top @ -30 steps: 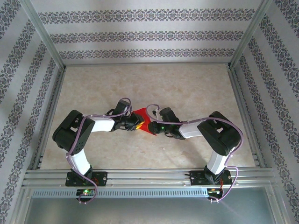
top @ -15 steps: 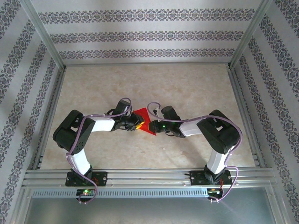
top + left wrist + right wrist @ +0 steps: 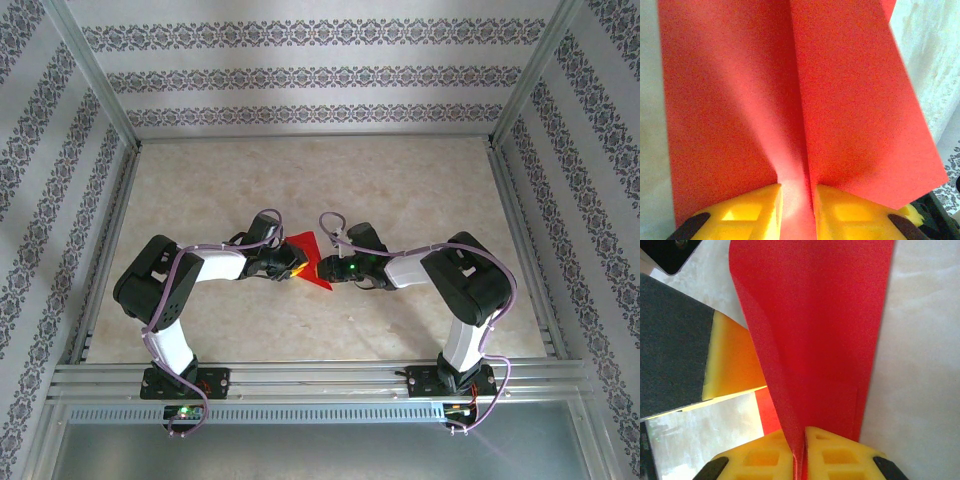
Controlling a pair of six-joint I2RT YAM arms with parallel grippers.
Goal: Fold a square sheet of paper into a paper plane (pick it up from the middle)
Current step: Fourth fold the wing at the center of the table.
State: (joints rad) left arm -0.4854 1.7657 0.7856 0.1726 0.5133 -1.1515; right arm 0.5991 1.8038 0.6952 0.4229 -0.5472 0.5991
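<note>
The red square sheet of paper (image 3: 303,245) rests on the table's middle, held by my right gripper only, folded along a crease. In the left wrist view the sheet (image 3: 740,100) rises in two flaps from my left gripper (image 3: 796,187), whose yellow fingers are still part open at its fold. My right gripper (image 3: 804,432) is shut on a sharp folded edge of the sheet (image 3: 820,330), which narrows to a wedge at the jaws. From above, the left gripper (image 3: 296,266) and right gripper (image 3: 322,268) almost face each other. The left gripper's yellow finger (image 3: 732,360) shows close by in the right wrist view.
The beige marbled table (image 3: 400,190) is open behind and beside the arms. Metal frame posts and rails (image 3: 300,378) border it at the front and sides, with patterned walls beyond.
My right gripper has turned a little in place, and the sheet between the grippers has bunched narrower. The left arm has barely moved.
</note>
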